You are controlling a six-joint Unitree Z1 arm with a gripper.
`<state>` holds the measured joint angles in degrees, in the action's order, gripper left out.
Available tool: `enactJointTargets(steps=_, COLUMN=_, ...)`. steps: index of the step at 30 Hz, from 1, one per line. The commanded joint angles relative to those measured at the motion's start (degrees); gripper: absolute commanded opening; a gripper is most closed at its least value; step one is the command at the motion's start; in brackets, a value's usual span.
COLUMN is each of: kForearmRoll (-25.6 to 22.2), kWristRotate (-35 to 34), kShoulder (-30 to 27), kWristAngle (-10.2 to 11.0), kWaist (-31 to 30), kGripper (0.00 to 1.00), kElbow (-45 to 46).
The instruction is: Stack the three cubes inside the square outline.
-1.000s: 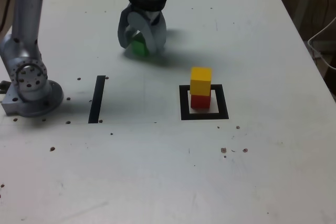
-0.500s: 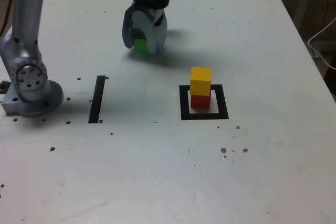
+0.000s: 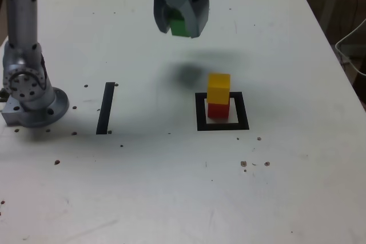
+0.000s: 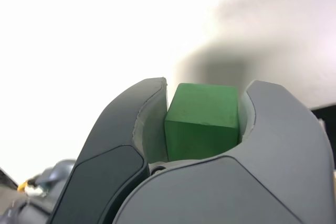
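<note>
The gripper (image 4: 203, 116) clamps the green cube (image 4: 202, 121) between its fingers, aloft over a pale surface (image 3: 137, 198). In the exterior view, the yellow cube (image 3: 219, 88) sits atop the red cube (image 3: 218, 111) inside the square outline (image 3: 242, 111); a black strip (image 3: 106, 108) lies to the left.
</note>
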<state>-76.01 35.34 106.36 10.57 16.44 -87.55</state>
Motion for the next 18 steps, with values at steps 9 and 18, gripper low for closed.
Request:
enactJointTargets(steps=9, kForearmRoll=-12.82, kWristRotate=-17.48, kShoulder=0.93, kWristAngle=0.01, kWaist=-8.39, kGripper=0.17, kElbow=-8.02)
enactJointTargets(steps=18, kForearmRoll=-14.12, kWristRotate=-31.4, kShoulder=3.43, kWristAngle=-3.77, kWaist=-13.24, kGripper=0.17, kElbow=-10.62)
